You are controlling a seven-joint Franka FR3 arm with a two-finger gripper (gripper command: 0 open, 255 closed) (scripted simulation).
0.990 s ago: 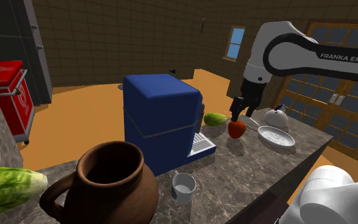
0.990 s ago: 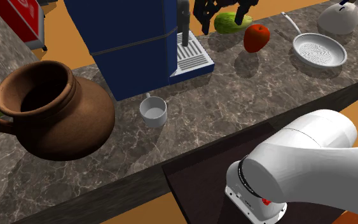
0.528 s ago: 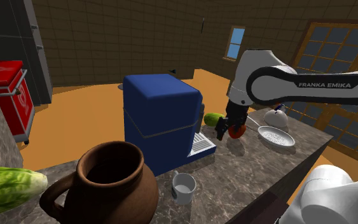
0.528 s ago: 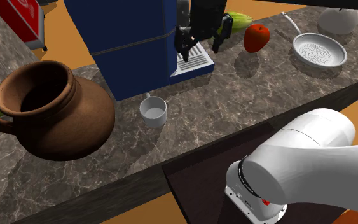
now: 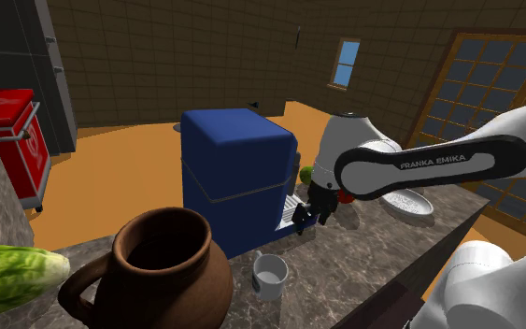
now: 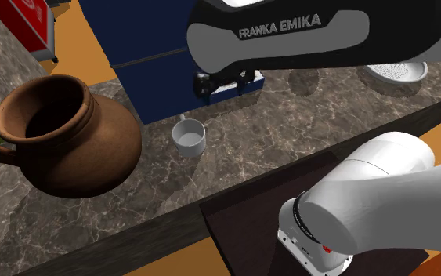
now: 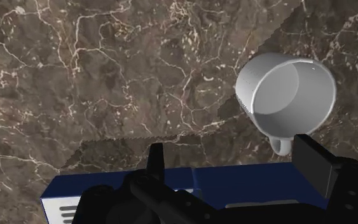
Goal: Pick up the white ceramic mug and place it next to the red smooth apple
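Mug, small white round one (image 5: 270,274), is standing upright on dark veined marble counter (image 5: 345,266), just in front of big blue boxy coffee machine (image 5: 237,168), untouched. We are watching black two-finger gripper (image 7: 233,156) swinging away from red apple (image 5: 346,195), now hovering over machine's tray, near mug. Approach is progressing. Fingers are standing apart, holding nothing. White arm is stretching low across counter, hand pointing down.

Soft even light, faint shadows

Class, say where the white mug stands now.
In the shoulder view, the white mug stands on the marbled counter, in front of the blue machine, right of the brown jug.
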